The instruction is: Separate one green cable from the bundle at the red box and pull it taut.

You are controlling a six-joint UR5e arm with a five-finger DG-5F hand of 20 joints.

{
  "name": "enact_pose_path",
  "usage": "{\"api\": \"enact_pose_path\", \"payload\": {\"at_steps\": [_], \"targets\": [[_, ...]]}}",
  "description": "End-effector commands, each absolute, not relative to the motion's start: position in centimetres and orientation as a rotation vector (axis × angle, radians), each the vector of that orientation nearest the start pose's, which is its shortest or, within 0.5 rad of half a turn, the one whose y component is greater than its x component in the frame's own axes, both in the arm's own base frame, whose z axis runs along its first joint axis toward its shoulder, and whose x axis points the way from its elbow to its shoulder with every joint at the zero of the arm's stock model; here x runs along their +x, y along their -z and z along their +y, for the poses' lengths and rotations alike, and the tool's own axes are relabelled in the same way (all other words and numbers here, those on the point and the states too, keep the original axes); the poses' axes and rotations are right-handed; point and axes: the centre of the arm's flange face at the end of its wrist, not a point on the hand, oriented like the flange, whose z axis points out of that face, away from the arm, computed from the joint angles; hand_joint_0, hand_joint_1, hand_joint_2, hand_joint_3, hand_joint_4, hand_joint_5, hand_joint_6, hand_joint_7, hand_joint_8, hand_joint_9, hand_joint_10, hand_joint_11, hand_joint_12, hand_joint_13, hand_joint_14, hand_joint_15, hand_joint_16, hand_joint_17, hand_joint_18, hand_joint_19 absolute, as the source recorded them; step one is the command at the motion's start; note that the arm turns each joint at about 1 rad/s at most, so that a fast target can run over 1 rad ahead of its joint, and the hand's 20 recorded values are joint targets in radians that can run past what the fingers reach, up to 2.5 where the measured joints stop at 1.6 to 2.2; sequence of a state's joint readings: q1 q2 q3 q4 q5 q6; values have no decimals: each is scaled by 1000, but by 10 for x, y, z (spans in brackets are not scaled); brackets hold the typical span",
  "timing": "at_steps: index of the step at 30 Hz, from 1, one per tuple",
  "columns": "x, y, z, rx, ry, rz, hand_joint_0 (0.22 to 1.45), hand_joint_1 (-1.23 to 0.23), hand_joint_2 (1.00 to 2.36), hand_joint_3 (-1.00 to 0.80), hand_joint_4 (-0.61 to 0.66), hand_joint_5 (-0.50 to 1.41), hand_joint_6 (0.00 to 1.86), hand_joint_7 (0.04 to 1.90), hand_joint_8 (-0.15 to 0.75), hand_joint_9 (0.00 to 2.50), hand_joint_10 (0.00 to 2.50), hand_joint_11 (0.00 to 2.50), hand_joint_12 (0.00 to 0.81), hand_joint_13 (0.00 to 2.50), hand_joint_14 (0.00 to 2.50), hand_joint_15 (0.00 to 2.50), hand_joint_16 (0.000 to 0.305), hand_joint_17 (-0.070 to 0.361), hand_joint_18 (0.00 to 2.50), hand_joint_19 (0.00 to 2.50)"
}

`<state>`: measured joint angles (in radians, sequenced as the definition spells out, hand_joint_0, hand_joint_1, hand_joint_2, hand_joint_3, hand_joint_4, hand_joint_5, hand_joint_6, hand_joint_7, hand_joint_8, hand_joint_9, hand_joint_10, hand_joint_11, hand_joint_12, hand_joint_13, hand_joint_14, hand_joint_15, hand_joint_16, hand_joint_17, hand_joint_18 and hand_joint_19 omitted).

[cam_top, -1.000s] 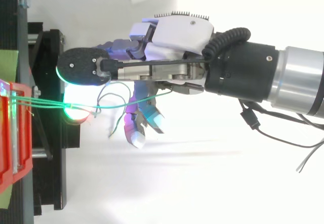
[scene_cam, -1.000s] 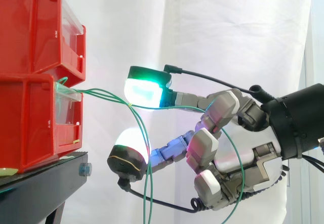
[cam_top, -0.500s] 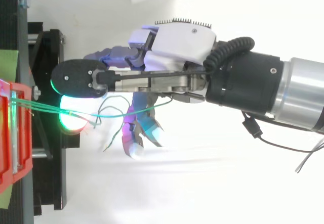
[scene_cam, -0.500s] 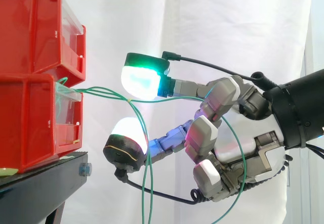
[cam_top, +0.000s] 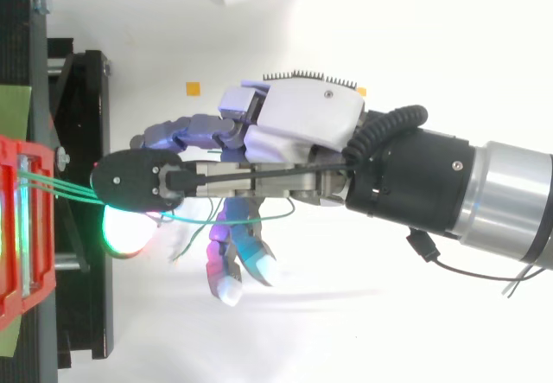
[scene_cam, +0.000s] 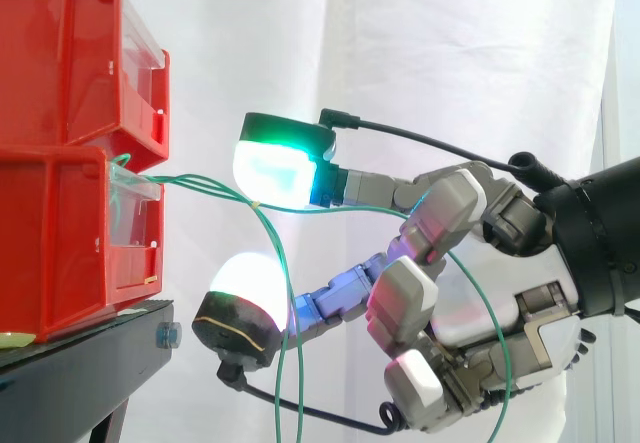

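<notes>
Fingers (scene_cam: 280, 163) spread and released, gripping nothing. Side view: the hand (scene_cam: 470, 293) comes in from the right, one green-glowing pad above and one white-glowing pad (scene_cam: 245, 298) below, well apart. The green cables (scene_cam: 200, 181) leave the front of the lower red bin (scene_cam: 60, 233) on the black stand (scene_cam: 90, 358) and pass between the two pads. One strand runs just under the upper pad toward the palm; others hang down. Top view: hand (cam_top: 302, 128) reaches left, a dark fingertip back lying over the cables (cam_top: 65, 188) near the bin (cam_top: 10, 253).
</notes>
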<state>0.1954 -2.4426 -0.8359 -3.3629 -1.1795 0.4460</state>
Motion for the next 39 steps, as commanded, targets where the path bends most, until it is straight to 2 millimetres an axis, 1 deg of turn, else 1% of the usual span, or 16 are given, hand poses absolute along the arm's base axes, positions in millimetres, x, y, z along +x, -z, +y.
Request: {"api": "enact_pose_path", "payload": {"at_steps": [1, 3, 7, 11, 17, 19, 24, 33, 38, 39], "targets": [[784, -253, -11, 1781, -1094, 1028, 458, -524, 1000, -500, 158, 132, 502, 1329, 222, 2045, 19, 449, 427, 1595, 18, 593, 76, 172, 1431, 344], [784, -251, -7, 1777, -1099, 1022, 458, -526, 1000, -500, 158, 132, 502, 1329, 219, 2046, 16, 436, 426, 1594, 18, 589, 76, 172, 1429, 350], [784, -250, -7, 1781, -1091, 1026, 459, -526, 1000, -500, 158, 132, 502, 1322, 220, 2048, 16, 445, 427, 1590, 18, 587, 76, 172, 1428, 342], [785, -253, -7, 1779, -1094, 1024, 460, -526, 1000, -500, 157, 132, 502, 1323, 226, 2046, 17, 451, 422, 1589, 16, 593, 76, 172, 1425, 342], [788, -263, -10, 1774, -1111, 1010, 461, -523, 1000, -500, 154, 132, 503, 1323, 221, 2044, 19, 451, 424, 1590, 16, 591, 76, 171, 1423, 353], [789, -274, -13, 1781, -1116, 997, 461, -524, 1000, -500, 156, 132, 502, 1323, 219, 2045, 18, 438, 425, 1591, 16, 584, 76, 171, 1423, 353], [786, -281, -19, 1807, -1096, 1000, 469, -533, 1000, -500, 148, 132, 502, 1320, 217, 2043, 17, 451, 420, 1589, 17, 600, 75, 169, 1413, 353], [784, -275, -24, 1826, -1088, 995, 542, -527, 1000, -500, 145, 131, 502, 1318, 203, 2032, 19, 465, 398, 1564, 17, 613, 69, 155, 1345, 399], [783, -274, -27, 1836, -1090, 990, 571, -489, 1000, -500, 132, 134, 502, 1320, 195, 2058, 18, 483, 389, 1567, 20, 619, 67, 150, 1336, 407], [783, -273, -28, 1841, -1089, 989, 592, -491, 1000, -500, 129, 134, 502, 1319, 193, 2061, 20, 490, 382, 1565, 19, 618, 66, 148, 1328, 414]]}}
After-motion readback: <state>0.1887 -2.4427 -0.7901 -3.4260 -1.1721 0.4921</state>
